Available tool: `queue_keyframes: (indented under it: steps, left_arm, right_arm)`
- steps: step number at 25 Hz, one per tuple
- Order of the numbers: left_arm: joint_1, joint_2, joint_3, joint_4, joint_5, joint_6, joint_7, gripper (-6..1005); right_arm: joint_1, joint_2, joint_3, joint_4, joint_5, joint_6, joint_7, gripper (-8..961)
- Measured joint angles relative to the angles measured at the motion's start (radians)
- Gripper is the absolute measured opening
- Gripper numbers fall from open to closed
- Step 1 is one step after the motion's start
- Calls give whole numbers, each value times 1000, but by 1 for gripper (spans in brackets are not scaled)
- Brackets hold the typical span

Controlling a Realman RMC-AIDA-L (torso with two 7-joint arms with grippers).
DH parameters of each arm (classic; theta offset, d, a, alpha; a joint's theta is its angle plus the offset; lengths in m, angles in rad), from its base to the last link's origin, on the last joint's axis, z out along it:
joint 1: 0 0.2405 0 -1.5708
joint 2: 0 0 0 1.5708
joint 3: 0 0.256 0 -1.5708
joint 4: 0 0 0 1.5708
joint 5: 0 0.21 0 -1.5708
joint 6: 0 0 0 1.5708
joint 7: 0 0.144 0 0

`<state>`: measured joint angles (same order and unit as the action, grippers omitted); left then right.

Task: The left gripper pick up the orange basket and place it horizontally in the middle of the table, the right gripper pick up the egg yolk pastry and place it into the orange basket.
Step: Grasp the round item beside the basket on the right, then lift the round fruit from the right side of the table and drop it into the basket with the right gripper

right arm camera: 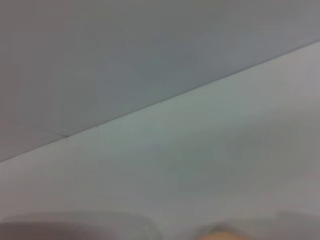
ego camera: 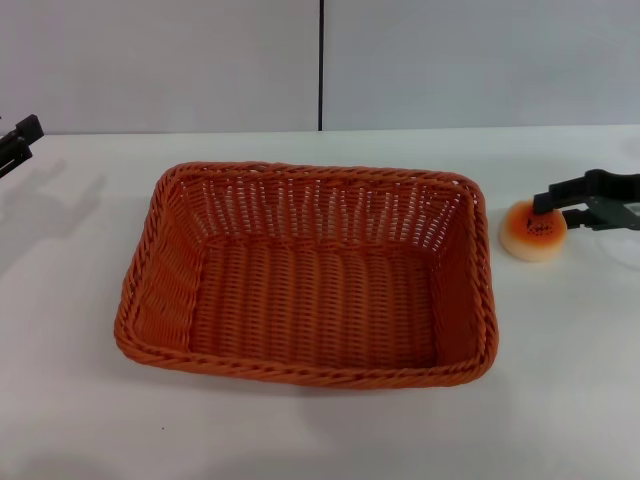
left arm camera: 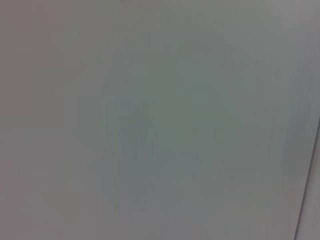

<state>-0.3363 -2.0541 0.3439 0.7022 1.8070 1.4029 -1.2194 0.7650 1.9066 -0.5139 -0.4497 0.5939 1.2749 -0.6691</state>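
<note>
The orange basket (ego camera: 310, 275) lies flat and lengthwise across the middle of the white table (ego camera: 80, 400), and it holds nothing. To its right, the egg yolk pastry (ego camera: 532, 232) rests on the table with its glossy orange face up. My right gripper (ego camera: 555, 209) reaches in from the right edge just above the pastry's far right side, fingers slightly apart, not clearly touching it. At the far left edge my left gripper (ego camera: 14, 144) hangs well away from the basket with nothing in it. Neither wrist view shows any fingers.
A grey wall with a dark vertical seam (ego camera: 321, 65) stands behind the table. Bare tabletop lies in front of the basket and on both sides of it. The wrist views show mostly blurred pale surfaces, with a sliver of the orange pastry at the bottom edge of the right one.
</note>
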Motion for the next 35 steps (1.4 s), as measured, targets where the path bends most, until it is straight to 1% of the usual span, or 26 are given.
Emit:
queue_keyframes:
  steps: [3, 9, 14, 20, 22, 25, 26, 27, 30, 31, 32, 33, 35]
  left_arm:
    - [-2, 0, 2, 0, 0, 0, 1, 640]
    - [-3, 1, 0, 0, 0, -7, 3, 639]
    - [-3, 0, 0, 0, -1, -24, 6, 639]
    - [-5, 0, 0, -8, -2, -31, 15, 639]
    - [-5, 0, 0, -12, -2, -33, 15, 639]
    - [-4, 0, 0, -13, -2, -35, 16, 640]
    - [-2, 0, 0, -13, -2, -36, 16, 640]
    - [-2, 0, 0, -13, -2, -36, 16, 640]
    - [-1, 0, 0, -14, -2, -36, 16, 640]
    - [0, -1, 0, -14, -2, -36, 16, 640]
    - [0, -1, 0, -14, -2, -36, 16, 640]
    - [0, -1, 0, -14, -2, -36, 16, 640]
    - [0, -1, 0, -14, -2, -36, 16, 639]
  right_arm:
    - [10, 8, 0, 0, 1, -3, -2, 517]
    - [6, 9, 0, -8, 1, -11, 2, 515]
    - [-2, 7, -1, -10, -4, -12, 3, 311]
    - [-4, 10, -4, -11, -5, -7, 3, 159]
    - [-7, 9, -4, -17, -3, 4, -1, 141]
    - [-24, 13, 2, -72, 2, 48, 0, 115]
    - [-45, 19, 5, -142, 19, 92, 8, 112]
    - [-45, 19, 5, -142, 19, 92, 8, 110]
    - [-75, 23, 6, -229, 68, 176, 24, 102]
    - [-89, 25, 7, -278, 87, 234, 38, 99]
    - [-89, 25, 7, -278, 87, 234, 38, 96]
    - [-94, 28, 8, -299, 91, 262, 45, 93]
    - [-101, 40, 4, -322, 104, 329, 53, 88]
